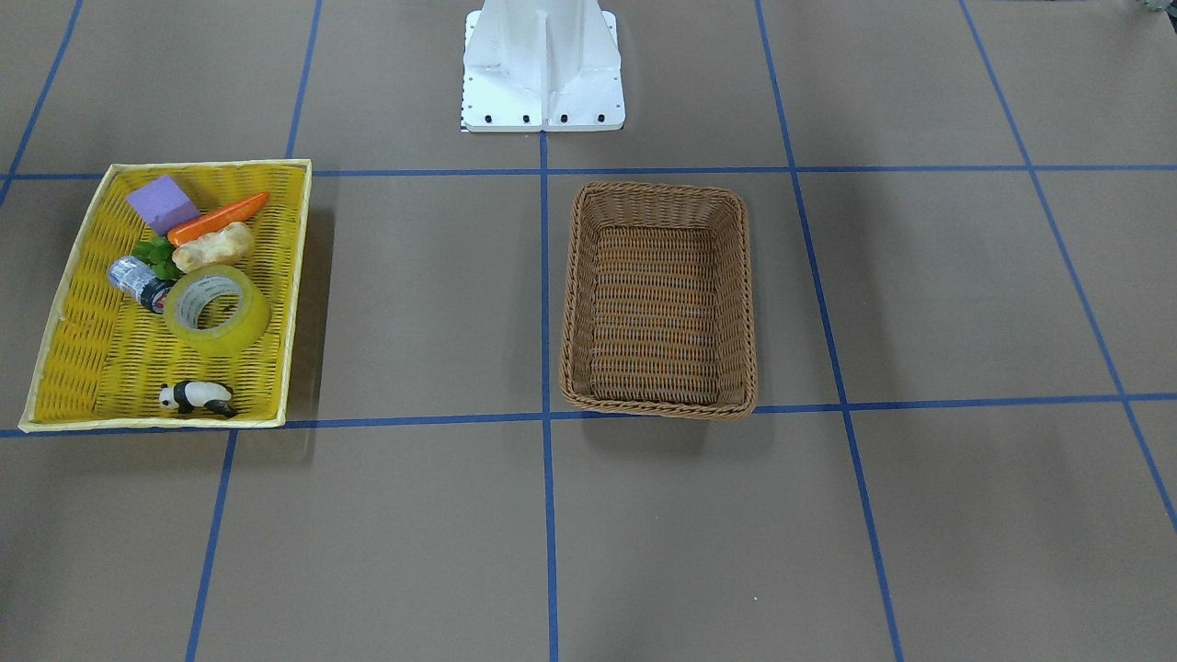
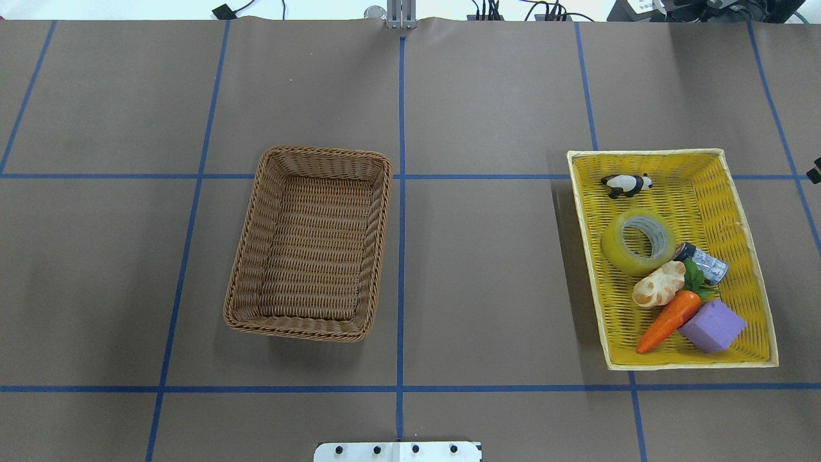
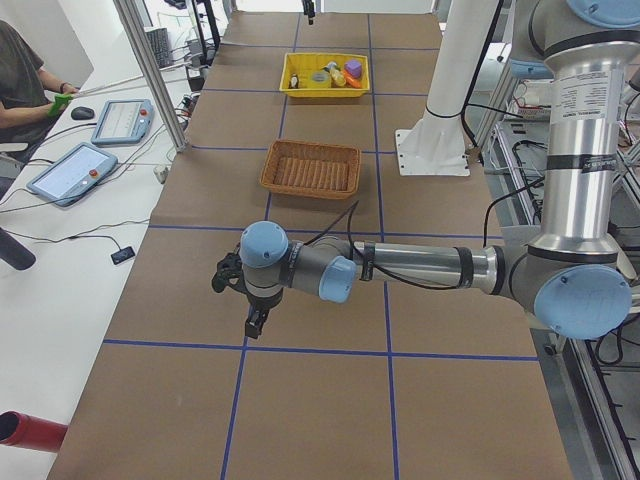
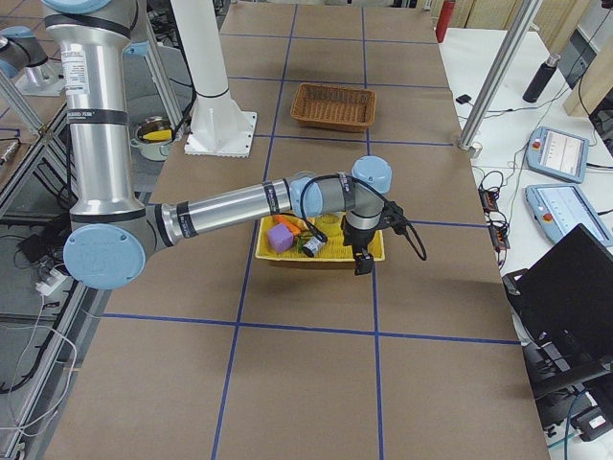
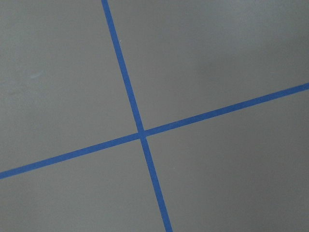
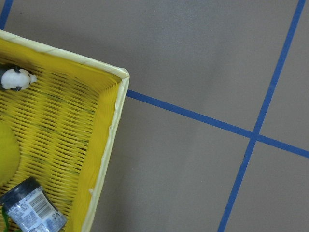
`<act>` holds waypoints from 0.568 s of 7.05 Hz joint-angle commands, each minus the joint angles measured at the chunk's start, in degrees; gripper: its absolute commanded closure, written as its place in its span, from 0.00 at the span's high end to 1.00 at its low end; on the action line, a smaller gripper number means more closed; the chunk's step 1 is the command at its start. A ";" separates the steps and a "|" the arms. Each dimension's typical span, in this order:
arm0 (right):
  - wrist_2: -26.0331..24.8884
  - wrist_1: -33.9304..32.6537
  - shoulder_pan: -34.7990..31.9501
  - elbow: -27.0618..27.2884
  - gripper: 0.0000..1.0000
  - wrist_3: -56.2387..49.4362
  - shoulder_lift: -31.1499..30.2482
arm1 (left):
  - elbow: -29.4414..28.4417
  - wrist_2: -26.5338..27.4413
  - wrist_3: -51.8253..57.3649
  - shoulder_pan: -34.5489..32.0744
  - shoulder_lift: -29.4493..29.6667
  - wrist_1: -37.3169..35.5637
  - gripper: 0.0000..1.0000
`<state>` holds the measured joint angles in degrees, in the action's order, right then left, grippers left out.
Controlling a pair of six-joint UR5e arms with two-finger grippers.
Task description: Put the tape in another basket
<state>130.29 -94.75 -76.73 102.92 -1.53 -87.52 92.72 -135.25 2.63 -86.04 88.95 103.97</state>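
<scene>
The tape (image 1: pixel 217 309), a wide yellow-green roll with a white core, lies flat in the yellow woven tray (image 1: pixel 202 166); it also shows in the overhead view (image 2: pixel 639 242). The brown wicker basket (image 1: pixel 575 303) stands empty mid-table, also in the overhead view (image 2: pixel 321 152). My left gripper (image 3: pixel 255 325) hangs over bare table far from both containers; I cannot tell if it is open. My right gripper (image 4: pixel 362 264) hovers beside the tray's outer corner near the panda; I cannot tell its state. The right wrist view shows the tray corner (image 6: pixel 108 150) and a sliver of tape (image 6: pixel 6 154).
In the tray (image 2: pixel 648 154) with the tape lie a panda figure (image 2: pixel 626 184), a silver-wrapped can (image 2: pixel 705 263), a bread piece (image 2: pixel 659 285), a carrot (image 2: pixel 670 319) and a purple block (image 2: pixel 712 325). The robot's base (image 1: pixel 542 83) stands behind the basket. Blue tape lines grid the table.
</scene>
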 commanded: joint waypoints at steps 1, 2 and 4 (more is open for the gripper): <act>2.06 0.09 0.09 0.18 1.00 0.56 0.07 | 0.00 -0.01 0.01 0.00 0.00 0.00 0.98; 2.07 0.09 1.65 1.66 1.00 3.35 0.16 | 0.00 -0.01 0.01 0.00 0.00 0.00 0.98; 1.98 2.61 6.83 4.56 1.00 13.26 0.51 | -0.09 -0.10 0.01 0.00 0.00 0.00 0.98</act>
<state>132.20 -93.96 -72.84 106.02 6.05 -87.22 92.70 -135.32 2.64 -86.04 88.94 103.97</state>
